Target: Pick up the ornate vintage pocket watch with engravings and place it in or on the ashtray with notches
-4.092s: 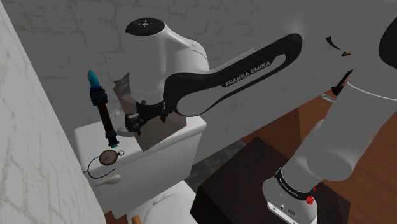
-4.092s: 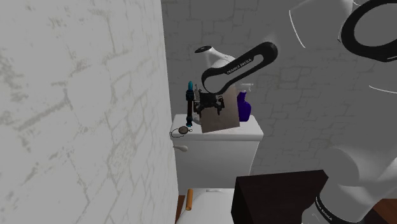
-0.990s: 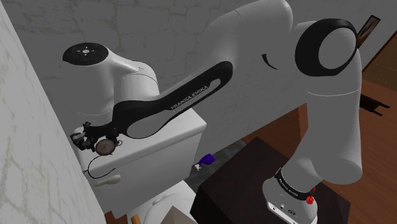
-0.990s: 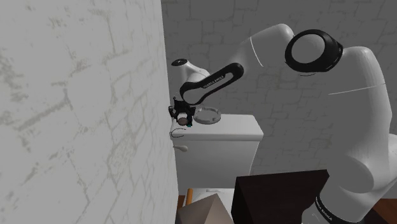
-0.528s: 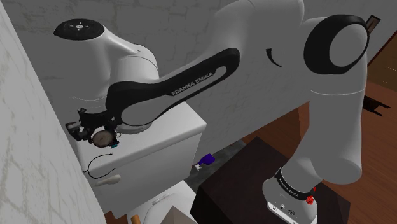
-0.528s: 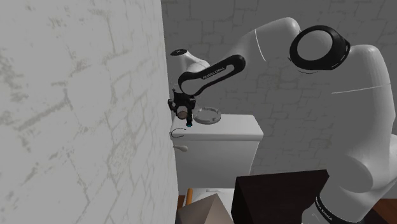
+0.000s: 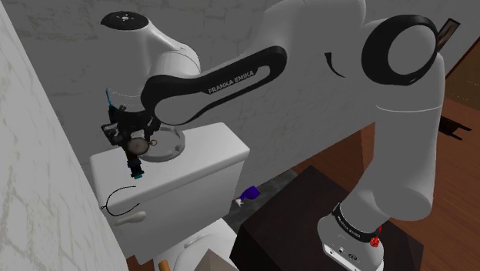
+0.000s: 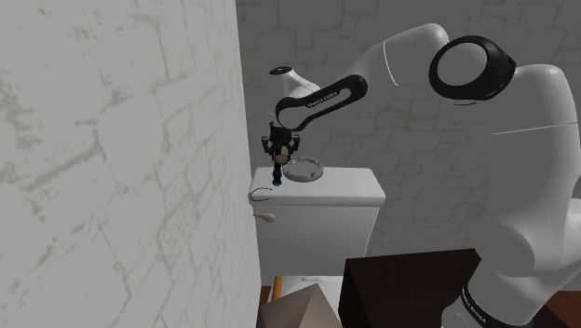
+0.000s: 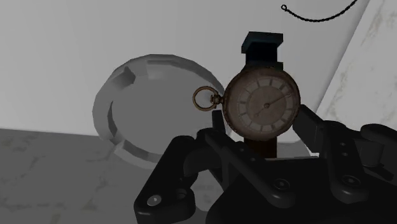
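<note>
1. Gripping the pocket watch [image 9: 262, 104] between its two black fingers, the end effector [image 9: 261, 130] holds it in the air. The pale dial faces the wrist camera, and its dark hour marks cannot be read as numbers.
2. Just below the watch in the shoulder view is the lower end of a standing dark stick [image 7: 133, 163] with a teal tip. I cannot tell whether the fingers clasp it too.
3. The watch hangs above the white tank lid [image 7: 208, 150] of a toilet, beside the rim of the ashtray [image 9: 137, 108]. Its small ring points toward the ashtray, and it is not resting in it.
4. The ashtray is round and grey with notches in its rim, and it sits on the lid.
5. A thin dark chain [image 7: 119, 202] lies at the lid's corner by the wall, apart from the watch.
6. White letters on the black forearm of the arm [image 7: 238, 77] read "FRANKA EMIKA". A small label near the arm's base is too small to read.
7. A purple bottle [image 7: 248, 194] lies on the floor between the toilet and the dark stand [image 7: 308, 223].
</note>
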